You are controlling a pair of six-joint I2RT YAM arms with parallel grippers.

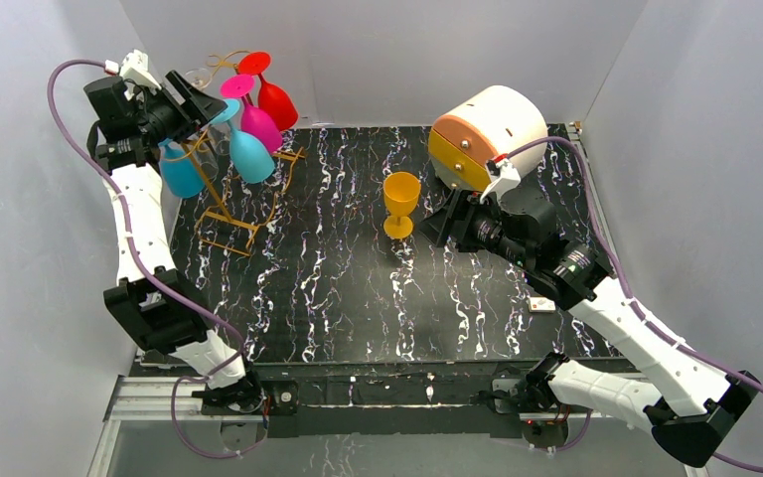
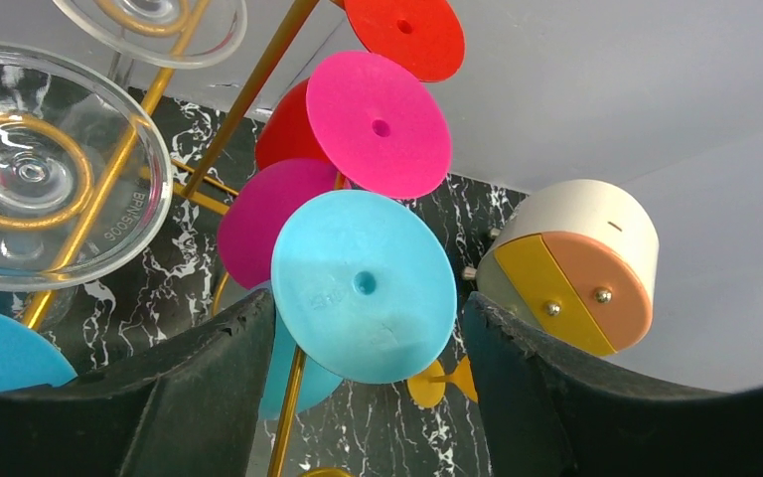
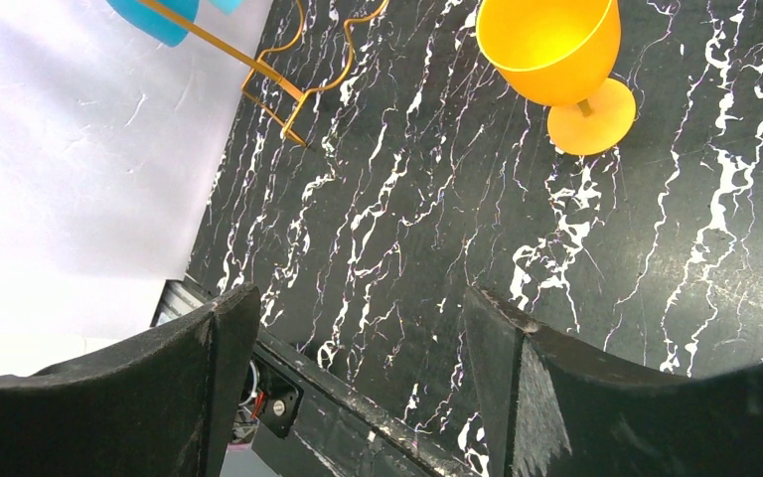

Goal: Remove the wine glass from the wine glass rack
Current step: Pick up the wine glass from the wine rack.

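Note:
The gold wire wine glass rack (image 1: pixel 233 214) stands at the far left of the black marbled table. Red (image 1: pixel 276 102), magenta (image 1: pixel 258 126) and cyan (image 1: pixel 250 156) wine glasses hang upside down from it, along with a second blue one (image 1: pixel 180 171) and two clear ones (image 1: pixel 199 78). My left gripper (image 1: pixel 207 107) is open at the rack's top. In the left wrist view the cyan glass's round foot (image 2: pixel 363 288) lies between my open fingers, my gripper (image 2: pixel 368 323) unclosed. My right gripper (image 1: pixel 447 224) is open and empty, raised near an upright yellow glass (image 1: pixel 400 204).
A cream, orange and yellow drum (image 1: pixel 487 134) lies at the far right behind the yellow glass. A small white piece (image 1: pixel 543 305) lies on the table near my right arm. Grey walls close in the left, back and right. The rack's base (image 3: pixel 278 94) shows in the right wrist view.

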